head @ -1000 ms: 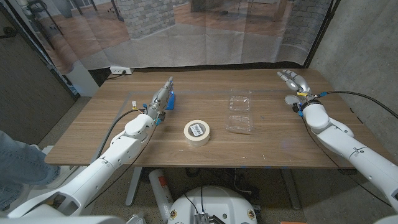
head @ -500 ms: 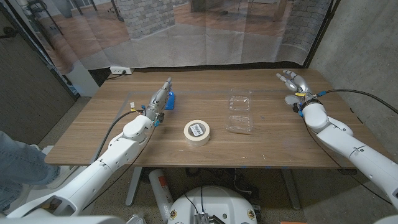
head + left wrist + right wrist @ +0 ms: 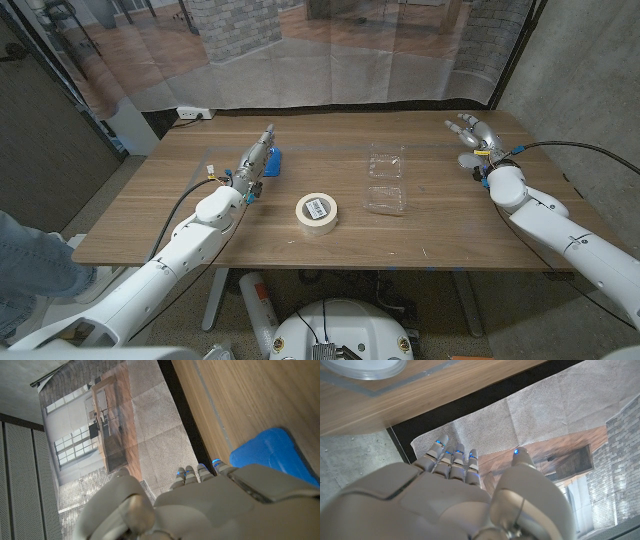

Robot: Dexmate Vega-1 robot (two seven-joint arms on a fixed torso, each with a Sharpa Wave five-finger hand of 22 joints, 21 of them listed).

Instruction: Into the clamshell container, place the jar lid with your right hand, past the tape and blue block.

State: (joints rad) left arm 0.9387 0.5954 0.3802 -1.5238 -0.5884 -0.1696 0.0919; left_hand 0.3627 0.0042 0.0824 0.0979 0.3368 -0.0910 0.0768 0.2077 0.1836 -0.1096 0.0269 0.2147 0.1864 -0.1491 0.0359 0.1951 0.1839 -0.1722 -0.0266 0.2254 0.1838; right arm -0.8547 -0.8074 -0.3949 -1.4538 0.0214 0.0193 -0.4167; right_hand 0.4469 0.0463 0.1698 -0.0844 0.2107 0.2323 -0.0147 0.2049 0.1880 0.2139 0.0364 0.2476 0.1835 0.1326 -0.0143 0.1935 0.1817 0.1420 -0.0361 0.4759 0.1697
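Observation:
The jar lid (image 3: pixel 468 160), pale and round, lies on the table at the far right; its rim also shows in the right wrist view (image 3: pixel 365 366). My right hand (image 3: pixel 473 133) hovers just beyond it, fingers spread and holding nothing (image 3: pixel 455 500). The clear clamshell container (image 3: pixel 386 181) lies open at the table's middle. A roll of tape (image 3: pixel 316 211) sits nearer the front, left of the container. The blue block (image 3: pixel 273 160) lies at the back left, with my left hand (image 3: pixel 256 164) close against its left side, fingers straight, empty. The left wrist view shows the block (image 3: pixel 270 455) beside that hand (image 3: pixel 200 505).
The wooden table (image 3: pixel 430 235) ends close behind my right hand at a hanging printed sheet. A person's leg in jeans (image 3: pixel 25 262) shows at the left edge. Bare wood lies between the lid and the container.
My right hand has drifted slightly to the right near the lid. The left hand, block, tape and container have not moved.

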